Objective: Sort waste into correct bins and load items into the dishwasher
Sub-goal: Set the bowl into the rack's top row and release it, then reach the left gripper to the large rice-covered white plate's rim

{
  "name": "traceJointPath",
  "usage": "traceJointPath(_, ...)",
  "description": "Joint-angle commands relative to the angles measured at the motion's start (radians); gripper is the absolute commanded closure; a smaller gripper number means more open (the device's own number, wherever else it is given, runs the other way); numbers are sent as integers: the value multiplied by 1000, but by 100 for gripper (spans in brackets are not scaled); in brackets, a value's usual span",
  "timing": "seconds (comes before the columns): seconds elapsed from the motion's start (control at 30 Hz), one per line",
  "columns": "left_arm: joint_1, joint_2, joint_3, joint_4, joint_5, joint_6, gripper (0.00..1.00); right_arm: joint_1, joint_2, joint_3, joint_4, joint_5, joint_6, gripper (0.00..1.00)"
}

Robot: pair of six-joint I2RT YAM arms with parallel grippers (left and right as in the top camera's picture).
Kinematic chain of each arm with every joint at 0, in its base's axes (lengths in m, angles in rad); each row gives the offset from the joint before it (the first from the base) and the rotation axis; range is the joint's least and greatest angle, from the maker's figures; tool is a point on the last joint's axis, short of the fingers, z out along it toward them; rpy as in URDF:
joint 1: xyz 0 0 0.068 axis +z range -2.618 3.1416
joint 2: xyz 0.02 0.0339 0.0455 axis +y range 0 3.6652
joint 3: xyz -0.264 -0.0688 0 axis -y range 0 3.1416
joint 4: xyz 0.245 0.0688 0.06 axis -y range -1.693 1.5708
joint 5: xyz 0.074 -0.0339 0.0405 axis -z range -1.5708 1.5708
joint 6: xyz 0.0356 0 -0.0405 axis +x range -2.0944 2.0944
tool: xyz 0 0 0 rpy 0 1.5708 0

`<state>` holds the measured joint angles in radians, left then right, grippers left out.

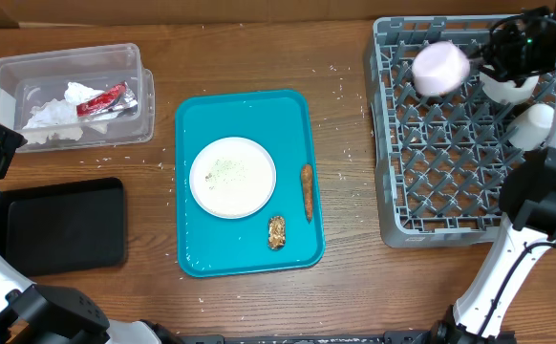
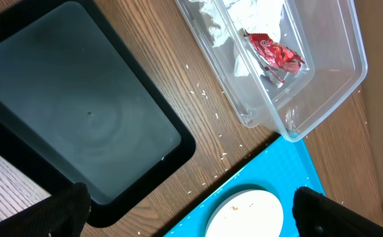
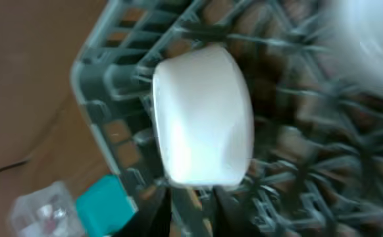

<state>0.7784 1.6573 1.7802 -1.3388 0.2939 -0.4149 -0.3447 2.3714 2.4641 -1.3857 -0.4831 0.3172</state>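
Observation:
A white bowl [image 1: 440, 67] [image 3: 204, 115] lies on its side in the back left corner of the grey dishwasher rack [image 1: 450, 182] [image 3: 106, 85]. My right gripper [image 1: 483, 65] [image 3: 206, 197] is right at its edge, fingers slightly parted, so it is open. Two more white dishes [image 1: 510, 88] [image 1: 534, 124] sit in the rack under that arm. A plate [image 1: 232, 177] [image 2: 244, 214] with rice crumbs, a sausage [image 1: 307, 191] and a nutty chunk [image 1: 276, 231] rest on the teal tray [image 1: 202, 124]. My left gripper [image 2: 191, 214] hangs wide open and empty between the black tray [image 1: 63, 225] [image 2: 66, 112] and the clear tub.
The clear tub [image 1: 10, 72] [image 2: 336, 85] at the back left holds the crumpled napkin [image 1: 53, 113] [image 2: 244, 16] and the red foil wrapper [image 1: 101, 100] [image 2: 274, 56]. Rice crumbs are scattered on the wooden table between tub, trays and rack.

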Motion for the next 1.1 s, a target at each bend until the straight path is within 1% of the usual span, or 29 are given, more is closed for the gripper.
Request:
traceJointPath(0.0, -7, 11, 2, 1, -13, 18, 0, -5, -60, 79, -53, 221, -3, 74)
traceJointPath(0.13, -7, 11, 2, 1, -13, 19, 0, -5, -60, 126, -121, 259, -2, 74)
traceJointPath(0.4, -7, 11, 2, -1, -13, 18, 0, 29, -84, 235, -240, 258, -2, 73)
traceJointPath(0.47, -7, 11, 2, -4, -13, 18, 0, 55, -106, 244, -267, 257, -2, 72)
traceJointPath(0.53, -7, 11, 2, -10, -12, 18, 0, 87, -132, 247, -294, 240, -3, 68)
traceJointPath(0.57, -7, 11, 2, -21, 5, 18, 0, 107, -146, 247, -306, 225, -3, 64)
traceJointPath(0.6, -7, 11, 2, -41, 37, 19, 0, 131, -161, 247, -308, 192, -4, 57)
traceJointPath(0.63, -7, 11, 2, -62, 74, 24, 0, 149, -170, 247, -308, 148, -8, 37)
traceJointPath(0.67, -7, 11, 2, -77, 119, 54, 0, 171, -179, 247, -307, 90, -10, 0)
traceJointPath(0.73, -15, 11, 2, -97, 249, 188, 0, 218, -186, 247, -301, 21, -10, 0)
traceJointPath(0.77, -21, 11, 2, -105, 307, 240, 2, 238, -186, 247, -301, 22, -10, 0)
traceJointPath(0.8, -34, 11, 2, -120, 385, 306, 4, 255, -185, 246, -300, 37, -10, 0)
traceJointPath(0.87, -71, 11, 2, -148, 482, 407, 10, 283, -185, 236, -292, 107, -10, 0)
traceJointPath(0.93, -127, 11, 2, -173, 491, 449, 12, 299, -185, 234, -293, 175, -10, 0)
traceJointPath(1.07, -279, 11, 2, -196, 400, 460, 11, 318, -185, 233, -308, 194, -10, 0)
